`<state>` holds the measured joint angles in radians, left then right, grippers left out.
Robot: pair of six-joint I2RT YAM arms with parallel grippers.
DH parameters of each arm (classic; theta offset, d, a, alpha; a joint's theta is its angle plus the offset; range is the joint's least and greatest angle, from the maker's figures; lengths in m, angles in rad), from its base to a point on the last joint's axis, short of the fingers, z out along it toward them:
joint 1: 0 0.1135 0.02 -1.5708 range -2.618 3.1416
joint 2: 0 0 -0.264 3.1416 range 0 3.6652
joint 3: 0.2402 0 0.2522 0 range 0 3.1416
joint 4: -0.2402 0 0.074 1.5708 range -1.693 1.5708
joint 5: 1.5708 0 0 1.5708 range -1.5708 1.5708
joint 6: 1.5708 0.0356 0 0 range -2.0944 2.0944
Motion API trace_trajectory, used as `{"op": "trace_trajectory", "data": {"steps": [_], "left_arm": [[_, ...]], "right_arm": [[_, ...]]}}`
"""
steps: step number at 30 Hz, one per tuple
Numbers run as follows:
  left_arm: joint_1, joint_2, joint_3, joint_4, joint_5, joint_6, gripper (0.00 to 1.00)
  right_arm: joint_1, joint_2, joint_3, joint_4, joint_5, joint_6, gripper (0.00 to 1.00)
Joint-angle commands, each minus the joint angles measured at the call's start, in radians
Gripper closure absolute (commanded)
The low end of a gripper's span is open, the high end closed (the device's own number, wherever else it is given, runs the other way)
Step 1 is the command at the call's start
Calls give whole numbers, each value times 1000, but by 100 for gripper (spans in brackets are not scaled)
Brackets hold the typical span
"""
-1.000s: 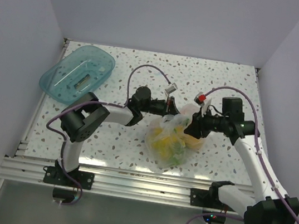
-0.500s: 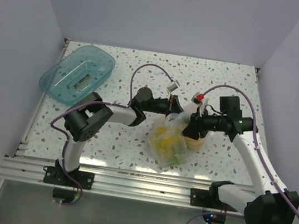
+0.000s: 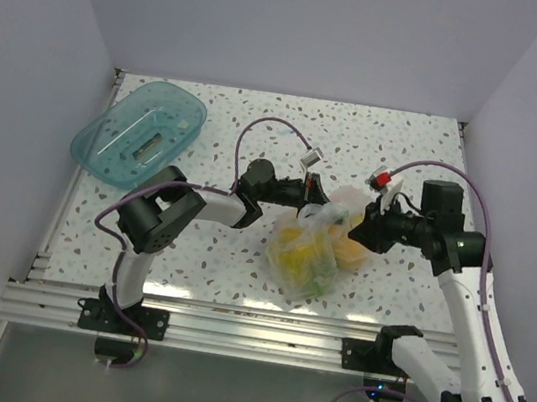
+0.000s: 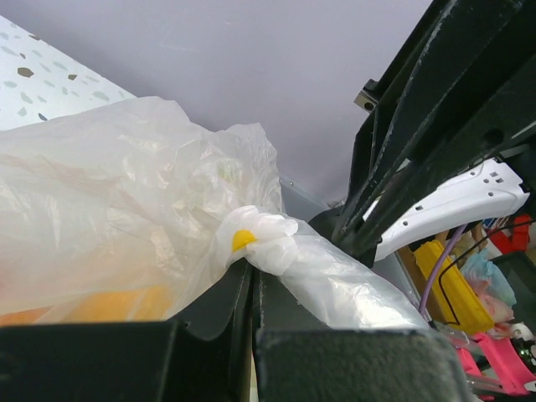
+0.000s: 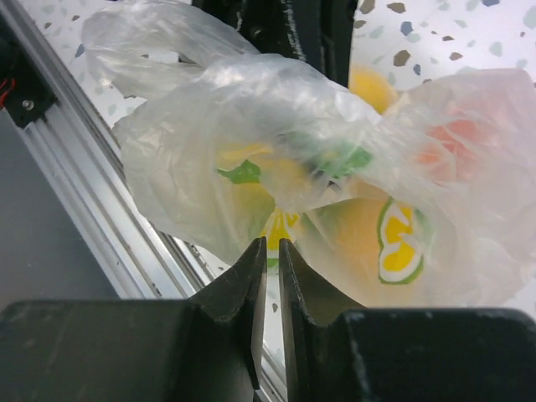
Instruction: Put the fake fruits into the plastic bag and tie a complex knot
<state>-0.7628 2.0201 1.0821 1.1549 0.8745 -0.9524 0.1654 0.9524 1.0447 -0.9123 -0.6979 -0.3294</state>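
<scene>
One teal tray [image 3: 105, 141] sits far left, well apart from the single plastic bag [image 3: 331, 221], whose twisted neck the left gripper [image 4: 251, 276] clamps tight. The fake fruits [image 3: 299, 256] inside blur into yellow, orange and green, too merged to count. The right gripper [image 5: 268, 244], at the bag's right edge, shows only a slit between its jaws; I cannot tell whether it pinches any film.

The plastic bag [image 3: 323, 231] is resting on the table [image 3: 260, 119], near the front edge and about midway across. The fake fruits [image 3: 303, 257] are lying inside it. The left gripper [image 3: 313, 202] is sitting at the bag's rear left, the right gripper [image 3: 361, 232] just beside its right. The tray [image 3: 142, 132] is lying at the rear left corner, well apart.
</scene>
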Motion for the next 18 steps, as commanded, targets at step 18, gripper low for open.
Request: {"op": "trace_trajectory", "data": {"steps": [18], "left_arm": [[-7,15,19,74,-11,-22,100]], "right_arm": [[-1,106,-91,271,11,90,52]]}}
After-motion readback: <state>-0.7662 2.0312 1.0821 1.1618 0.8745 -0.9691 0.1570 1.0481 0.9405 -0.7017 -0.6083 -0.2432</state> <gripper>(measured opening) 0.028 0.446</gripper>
